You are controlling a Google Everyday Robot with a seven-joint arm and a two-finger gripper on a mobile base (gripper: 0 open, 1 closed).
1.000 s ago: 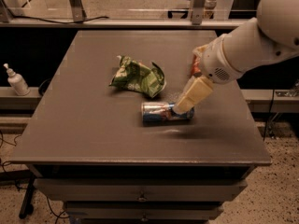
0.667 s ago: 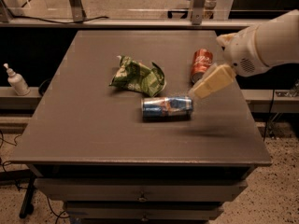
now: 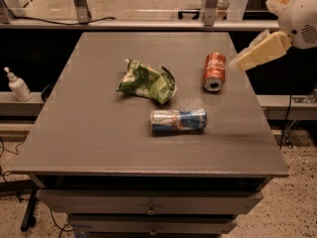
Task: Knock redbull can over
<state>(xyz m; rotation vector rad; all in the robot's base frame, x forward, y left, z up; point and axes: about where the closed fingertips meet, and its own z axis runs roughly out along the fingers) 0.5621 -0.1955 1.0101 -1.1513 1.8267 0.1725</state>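
Note:
The redbull can, blue and silver, lies on its side on the grey table, near the front middle. My gripper is raised at the right edge of the table, above and to the right of the can, apart from it. It holds nothing that I can see.
An orange-red soda can lies on its side behind the redbull can, close under the gripper. A crumpled green chip bag lies at mid-table. A white pump bottle stands on a ledge at the left. A railing runs behind the table.
My gripper has pulled back from the redbull can, up and to the right, past the table's right edge. The can lies on its side as before. The soda can has come into view.

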